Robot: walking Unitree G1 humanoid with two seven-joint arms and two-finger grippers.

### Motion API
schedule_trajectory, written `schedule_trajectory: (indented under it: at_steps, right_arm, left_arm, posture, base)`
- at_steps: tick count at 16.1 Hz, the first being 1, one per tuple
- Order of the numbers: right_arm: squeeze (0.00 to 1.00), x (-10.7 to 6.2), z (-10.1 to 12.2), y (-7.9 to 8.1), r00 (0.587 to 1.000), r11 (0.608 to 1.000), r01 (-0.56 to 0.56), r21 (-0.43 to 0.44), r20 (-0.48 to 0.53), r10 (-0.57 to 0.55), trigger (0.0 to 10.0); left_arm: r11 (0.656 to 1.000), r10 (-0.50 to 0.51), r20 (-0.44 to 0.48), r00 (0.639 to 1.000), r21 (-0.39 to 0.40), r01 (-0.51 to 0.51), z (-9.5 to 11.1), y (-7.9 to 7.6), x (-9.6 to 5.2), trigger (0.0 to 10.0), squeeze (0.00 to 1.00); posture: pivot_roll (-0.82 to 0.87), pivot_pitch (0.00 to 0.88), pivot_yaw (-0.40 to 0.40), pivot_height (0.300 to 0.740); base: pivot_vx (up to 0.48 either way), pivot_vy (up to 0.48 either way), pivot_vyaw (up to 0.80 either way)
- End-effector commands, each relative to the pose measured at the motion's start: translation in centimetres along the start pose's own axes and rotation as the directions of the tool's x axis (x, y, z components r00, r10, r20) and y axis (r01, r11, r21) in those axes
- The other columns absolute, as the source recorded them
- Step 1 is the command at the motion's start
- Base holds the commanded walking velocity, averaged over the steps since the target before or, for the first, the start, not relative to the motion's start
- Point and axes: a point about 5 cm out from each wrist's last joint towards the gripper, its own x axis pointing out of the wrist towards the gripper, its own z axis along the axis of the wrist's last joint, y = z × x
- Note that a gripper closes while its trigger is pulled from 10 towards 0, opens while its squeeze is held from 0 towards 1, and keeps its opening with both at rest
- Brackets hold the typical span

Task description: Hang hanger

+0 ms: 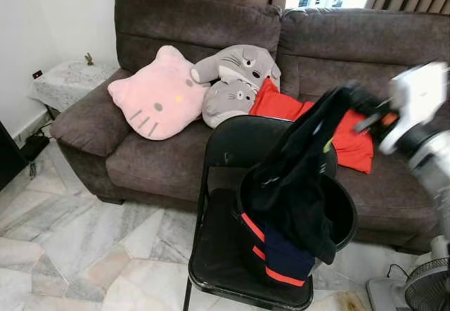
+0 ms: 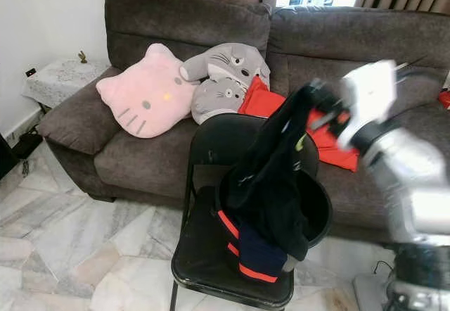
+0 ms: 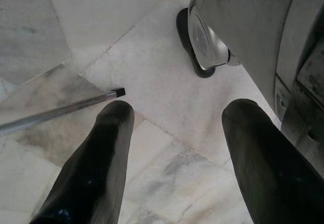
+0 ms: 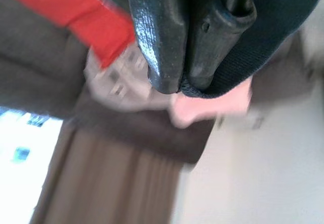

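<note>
right gripper [image 4: 177, 82]: clamped on dark garment [image 1: 295, 177], raised over the sofa [image 1: 176, 156] | garment: hangs below it into black bucket [image 1: 344, 216] on folding chair [image 1: 225, 255] | left gripper [image 3: 177, 148]: fingers spread, above marble floor [image 3: 152, 72]

So the thing in play is a black garment. It's pulled up by 1 end and hangs in a long drape, with its lower part spilling over the rim of a round black bucket [image 1: 343, 216] on a black folding chair [image 1: 225, 255]. Can't make out an actual hanger.
</note>
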Motion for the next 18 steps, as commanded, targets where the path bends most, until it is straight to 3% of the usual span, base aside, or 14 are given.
schedule_trajectory:
  at_steps: [1,2,7,11,14,16,17,18]
  right_arm:
    - [0.00,-0.7,2.8,-1.7,0.989,0.996,0.089,0.032,0.119,-0.092,0.0]
    - [0.00,-1.1,3.6,-2.8,0.975,0.988,0.144,0.057,0.160,-0.152,0.0]
    - [0.00,-1.8,4.5,-4.4,0.955,0.973,0.220,0.077,0.188,-0.230,0.0]
    - [0.00,-2.0,4.9,-5.1,0.955,0.972,0.228,0.055,0.180,-0.234,0.0]
    - [0.00,-1.1,3.0,-3.2,0.999,0.998,0.033,-0.053,0.044,-0.031,0.0]
    - [0.00,-0.9,2.3,-2.9,1.000,0.999,0.015,-0.051,0.012,-0.015,0.0]
    - [0.00,-0.7,-0.3,-0.5,0.985,0.984,-0.157,-0.088,-0.087,0.149,0.0]
    - [0.00,-0.8,-1.5,1.3,0.955,0.954,-0.281,-0.104,-0.132,0.266,0.0]
  left_arm:
    - [1.000,0.001,-0.026,1.000,-0.010,-0.001,-0.5,0.2,-0.1,10.0,0.00]
    - [1.000,0.001,-0.026,1.000,-0.010,-0.001,-0.4,0.2,-0.1,10.0,0.00]
    - [1.000,0.001,-0.024,1.000,-0.009,-0.001,-0.3,0.3,-0.1,10.0,0.00]
    - [1.000,0.002,-0.022,1.000,-0.007,-0.002,-0.3,0.3,-0.1,10.0,0.00]
    - [1.000,0.005,-0.020,1.000,-0.008,-0.005,-0.2,0.4,-0.1,10.0,0.00]
    - [1.000,0.006,-0.020,1.000,-0.009,-0.006,-0.3,0.4,-0.1,10.0,0.00]
    - [1.000,0.006,-0.022,1.000,-0.014,-0.007,-0.3,0.4,-0.1,10.0,0.00]
    - [1.000,0.008,-0.023,1.000,-0.016,-0.008,-0.4,0.4,-0.1,10.0,0.00]
  posture:
    - [-0.08,0.016,0.006,0.740]
    - [-0.08,0.016,0.007,0.740]
    - [-0.09,0.014,0.012,0.740]
    - [-0.09,0.014,0.012,0.740]
    - [-0.09,0.016,0.008,0.740]
    - [-0.09,0.016,0.008,0.740]
    - [-0.07,0.019,0.008,0.740]
    - [-0.07,0.019,0.008,0.740]
  base:
    - [0.000,0.000,0.00]
    - [0.000,0.000,0.00]
    - [0.000,0.000,0.00]
    - [0.000,0.000,0.00]
    - [0.000,0.000,0.00]
    - [0.000,0.000,0.00]
    - [0.000,0.000,0.00]
    - [0.000,0.000,0.00]
